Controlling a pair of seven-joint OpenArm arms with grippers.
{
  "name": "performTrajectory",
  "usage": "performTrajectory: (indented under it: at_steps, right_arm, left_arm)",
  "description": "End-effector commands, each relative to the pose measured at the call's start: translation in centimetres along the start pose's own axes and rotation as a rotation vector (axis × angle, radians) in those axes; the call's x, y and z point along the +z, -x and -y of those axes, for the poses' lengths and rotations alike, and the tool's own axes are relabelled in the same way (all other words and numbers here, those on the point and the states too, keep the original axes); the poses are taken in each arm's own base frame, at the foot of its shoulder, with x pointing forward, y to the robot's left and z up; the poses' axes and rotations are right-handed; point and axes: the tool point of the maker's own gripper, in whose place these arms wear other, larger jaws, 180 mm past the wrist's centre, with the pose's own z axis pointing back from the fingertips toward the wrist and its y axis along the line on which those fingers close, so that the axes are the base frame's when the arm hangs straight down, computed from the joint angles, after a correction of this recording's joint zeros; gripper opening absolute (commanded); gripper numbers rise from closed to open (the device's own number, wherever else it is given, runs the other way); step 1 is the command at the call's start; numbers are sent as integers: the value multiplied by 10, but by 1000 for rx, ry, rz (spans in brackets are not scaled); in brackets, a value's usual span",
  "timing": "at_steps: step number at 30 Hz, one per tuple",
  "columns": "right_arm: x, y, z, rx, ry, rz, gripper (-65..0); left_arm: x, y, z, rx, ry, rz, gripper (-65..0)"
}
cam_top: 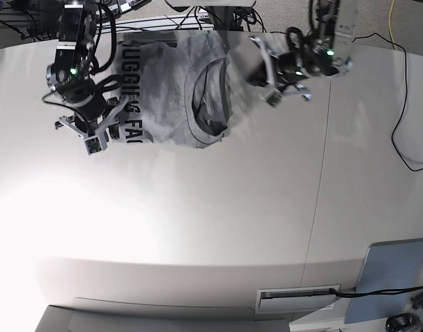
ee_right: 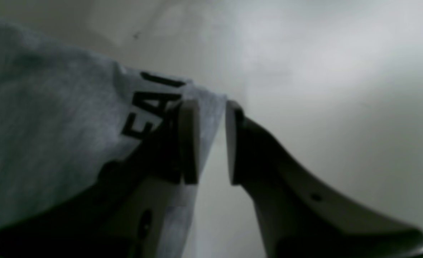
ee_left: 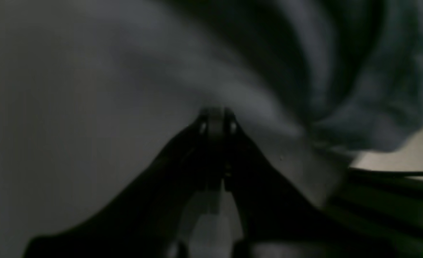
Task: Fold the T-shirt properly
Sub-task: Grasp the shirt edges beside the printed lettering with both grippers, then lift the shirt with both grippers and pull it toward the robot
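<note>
The heather-grey T-shirt (cam_top: pixel 166 90) lies bunched at the table's far edge, collar opening showing and black lettering along its left side. My right gripper (cam_top: pixel 104 135) is at the shirt's lettered left edge. In the right wrist view it (ee_right: pixel 211 107) is open, with the lettered shirt edge (ee_right: pixel 53 125) lying by the left finger and partly in the gap. My left gripper (cam_top: pixel 270 72) is at the shirt's right side, motion-blurred. In the dark left wrist view its fingers (ee_left: pixel 216 120) are closed together, over bare tabletop, with the grey cloth (ee_left: pixel 376 89) apart from them at the upper right.
A black cable (cam_top: pixel 405 104) loops over the table's right side. A grey-blue panel (cam_top: pixel 391 273) sits at the lower right corner. A white slotted fixture (cam_top: pixel 298 299) is at the front edge. A seam (cam_top: pixel 322 173) runs down the pale tabletop.
</note>
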Motion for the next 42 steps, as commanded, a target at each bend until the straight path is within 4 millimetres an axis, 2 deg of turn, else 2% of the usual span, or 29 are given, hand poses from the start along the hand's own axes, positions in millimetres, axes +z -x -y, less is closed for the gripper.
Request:
performTrajectory:
  at_steps: [1, 4, 6, 9, 14, 19, 23, 30, 35, 42]
  right_arm:
    - [-1, -12, 5, 9, 2, 38, -522]
    - [-11, 1, 6, 0, -11, -23, -522]
    - [-13, 13, 1, 20, -40, -76, -522]
    - [-13, 25, -4, 26, -67, -135, -522]
    - [-10, 29, -20, -36, -143, -119, -522]
    - [-9, 25, -60, -66, -274, -93, -522]
    - [-15, 17, -93, -43, -299, -71, -522]
    - [-25, 8, -95, 41, -202, -71, -522]
    - [-26, 7, -92, 48, -196, -96, -522]
    - [-19, -7, -89, 65, -180, -65, -522]
  left_arm:
    - [8, 6, -17, -12, -54, -24, -650]
    - [19, 2, -39, 6, -109, 11, -650]
    - [24, -3, -42, 45, -95, 52, -650]
    - [29, -21, -22, 62, 39, 152, -650]
    - [35, -46, 8, 191, 210, 269, -650]
    - [28, -42, 29, 174, 288, 207, -650]
    - [26, -39, 34, 163, 304, 185, -650]
    - [24, -26, 39, 157, 320, 111, -650]
    - [17, -10, 26, 93, 225, 37, -650]
    - [1, -8, -22, 70, 19, 50, -650]
